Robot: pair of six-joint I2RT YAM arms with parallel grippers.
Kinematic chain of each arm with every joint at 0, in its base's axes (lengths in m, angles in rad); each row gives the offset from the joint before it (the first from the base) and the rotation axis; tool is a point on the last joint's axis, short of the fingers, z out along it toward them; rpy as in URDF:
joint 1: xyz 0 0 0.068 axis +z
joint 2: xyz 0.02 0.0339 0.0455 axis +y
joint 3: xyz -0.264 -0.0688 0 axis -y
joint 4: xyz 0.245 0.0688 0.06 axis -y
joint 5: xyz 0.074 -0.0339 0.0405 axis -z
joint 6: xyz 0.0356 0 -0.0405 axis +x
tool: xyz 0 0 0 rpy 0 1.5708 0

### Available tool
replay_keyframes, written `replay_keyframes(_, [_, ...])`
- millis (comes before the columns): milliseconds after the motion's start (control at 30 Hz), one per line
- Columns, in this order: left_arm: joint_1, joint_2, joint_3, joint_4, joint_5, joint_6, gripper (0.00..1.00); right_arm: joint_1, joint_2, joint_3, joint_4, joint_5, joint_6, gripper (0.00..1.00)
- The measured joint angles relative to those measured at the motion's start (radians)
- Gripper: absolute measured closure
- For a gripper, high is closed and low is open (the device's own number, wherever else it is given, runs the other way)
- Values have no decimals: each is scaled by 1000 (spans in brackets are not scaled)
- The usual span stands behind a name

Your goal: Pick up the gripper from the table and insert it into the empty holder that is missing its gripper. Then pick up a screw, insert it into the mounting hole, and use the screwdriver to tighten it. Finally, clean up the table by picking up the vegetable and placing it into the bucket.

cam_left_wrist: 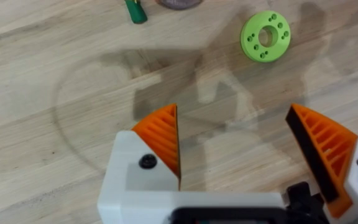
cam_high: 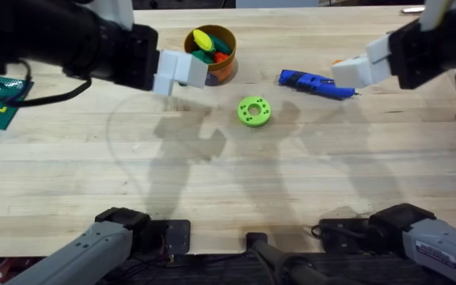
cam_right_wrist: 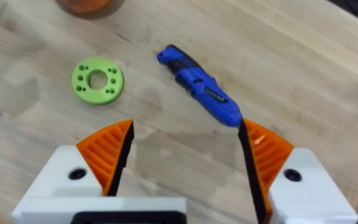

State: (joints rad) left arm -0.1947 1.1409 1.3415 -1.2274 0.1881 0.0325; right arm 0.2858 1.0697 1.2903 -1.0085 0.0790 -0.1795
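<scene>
A: Checking your right gripper: pads wide apart, nothing held, and the screwdriver lies just ahead of them, long axis slanting across the gap.

B: Nearer arm?

A: Right, I'd judge. Your left gripper, also wide and holding nothing, hangs beside the bucket, well apart from the screwdriver.

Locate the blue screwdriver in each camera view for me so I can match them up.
Overhead: the screwdriver lies on the table right of the bucket, close to the right gripper.
Left wrist: not in it.
Right wrist: the screwdriver lies diagonally just past the open orange pads.
Shared landmark: the green disc, beside the screwdriver.
</scene>
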Motion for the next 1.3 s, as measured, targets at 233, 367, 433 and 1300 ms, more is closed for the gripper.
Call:
replay_keyframes(233, [0, -23, -4, 35, -1, -19, 10, -1, -102, -2, -13, 2, 0, 25])
replay_keyframes(367, [0, 7, -4, 141, -13, -31, 10, -1, -157, -2, -13, 2, 0, 25])
replay_keyframes(433, [2, 64, -3, 191, -24, -33, 10, -1, -157, -2, -13, 2, 0, 25])
replay_keyframes(1300, [200, 629, -13, 491, -54, -1, 10, -1, -57, -2, -13, 2, 0, 25])
